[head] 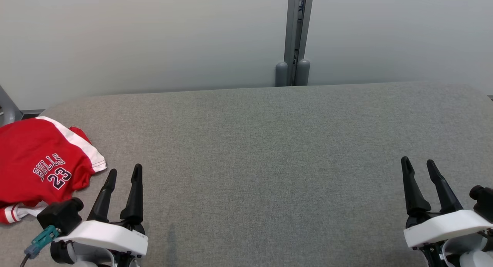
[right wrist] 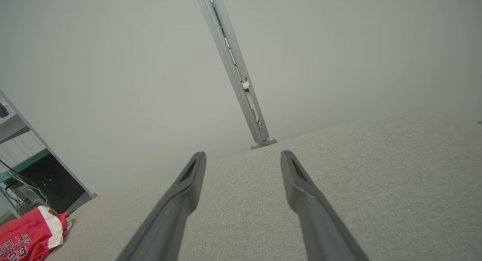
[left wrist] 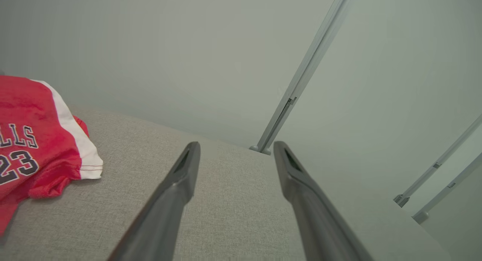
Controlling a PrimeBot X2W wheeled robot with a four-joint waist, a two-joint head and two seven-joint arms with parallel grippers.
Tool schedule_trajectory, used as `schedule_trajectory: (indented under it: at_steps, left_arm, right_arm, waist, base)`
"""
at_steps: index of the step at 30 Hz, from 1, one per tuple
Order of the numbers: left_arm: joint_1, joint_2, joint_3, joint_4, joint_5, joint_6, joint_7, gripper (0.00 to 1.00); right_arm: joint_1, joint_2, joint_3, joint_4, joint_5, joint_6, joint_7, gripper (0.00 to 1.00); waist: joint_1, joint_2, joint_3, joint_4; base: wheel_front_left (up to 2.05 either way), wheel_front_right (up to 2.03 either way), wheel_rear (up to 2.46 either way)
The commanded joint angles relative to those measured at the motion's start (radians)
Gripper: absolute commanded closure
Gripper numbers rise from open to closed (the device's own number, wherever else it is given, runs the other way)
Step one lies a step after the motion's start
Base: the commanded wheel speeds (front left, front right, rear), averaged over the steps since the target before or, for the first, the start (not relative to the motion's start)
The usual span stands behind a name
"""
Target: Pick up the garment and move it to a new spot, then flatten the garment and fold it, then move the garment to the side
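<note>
The garment (head: 40, 165) is a red jersey with white trim and "BULLS 23" in dark letters, lying bunched at the left edge of the grey fabric table (head: 269, 151). It also appears at the left of the left wrist view as the garment (left wrist: 34, 148) and small at the lower left of the right wrist view as the garment (right wrist: 28, 242). My left gripper (head: 124, 173) stands open just right of the jersey, not touching it. My right gripper (head: 418, 163) is open far off at the lower right, with nothing between its fingers.
A grey metal post (head: 294, 36) rises behind the table's far edge against a pale wall. A shelf frame with dark equipment (right wrist: 41, 182) stands beyond the table's left end. The table has rounded far corners.
</note>
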Motion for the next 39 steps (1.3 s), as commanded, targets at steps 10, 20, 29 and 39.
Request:
schedule_trajectory:
  at_steps: [10,20,29,39]
  left_arm:
    - [-0.003,0.015,-0.001,0.038,0.12,0.017,-0.032,0.0]
    - [-0.01,0.021,-0.004,0.073,0.215,0.023,-0.055,0.0]
    - [-0.004,0.02,-0.004,0.094,0.278,0.026,-0.074,0.0]
    - [-0.002,0.016,0.003,0.118,0.347,0.025,-0.095,0.0]
  right_arm:
    - [-0.005,-0.007,0.006,0.029,-0.128,0.004,-0.035,0.0]
    - [-0.004,0.0,0.013,0.074,-0.228,0.004,-0.059,0.0]
    - [-0.003,0.006,0.019,0.092,-0.29,0.005,-0.077,0.0]
    - [0.002,0.011,0.014,0.102,-0.338,0.005,-0.097,0.0]
  waist:
    - [0.0,0.0,-0.003,0.002]
    - [0.0,0.0,-0.004,0.001]
    - [0.0,0.0,-0.007,0.001]
    - [0.0,0.0,-0.011,0.005]
  base:
    - [0.0,0.0,0.0]
    - [0.0,0.0,0.0]
    - [0.0,0.0,0.0]
    - [0.0,0.0,0.0]
